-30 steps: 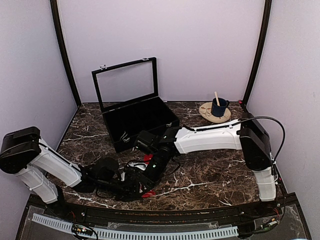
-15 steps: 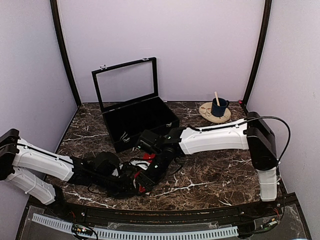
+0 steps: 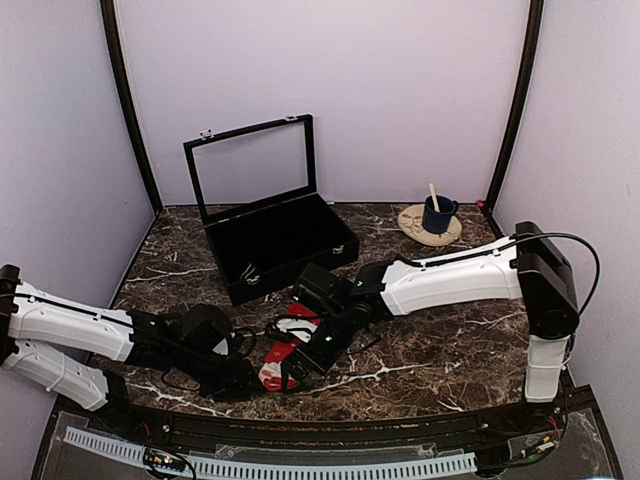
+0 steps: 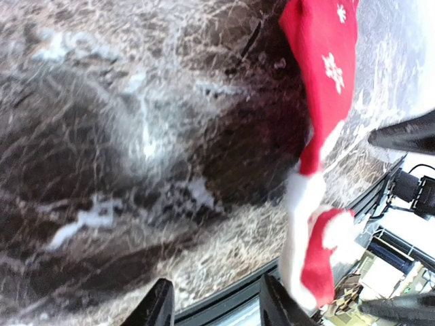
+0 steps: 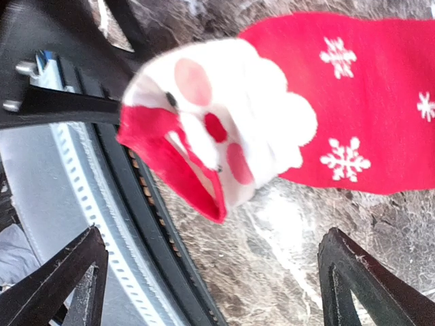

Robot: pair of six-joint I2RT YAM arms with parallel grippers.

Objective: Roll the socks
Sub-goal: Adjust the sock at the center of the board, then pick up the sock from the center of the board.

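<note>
Fingers [image 5: 75, 278] of right gripper [image 5: 214, 241] splayed wide, black and angular, gripping nothing; socks [image 5: 353, 102] just beyond the tips. Left gripper [image 4: 216, 288] parted more narrowly, likewise bare between the tips. Socks soft and limp: red fabric with white snowflakes, fluffy white cuff dotted pink and red, lying crumpled on dark marble table [image 3: 430, 350] veined white, at 7 o'clock near its front edge. Right arm [image 3: 450, 280] stretched low from 4 o'clock, wrist bent down over the fabric. Left arm [image 3: 75, 325] lying low from 8 o'clock, gripper just beside the socks.
</note>
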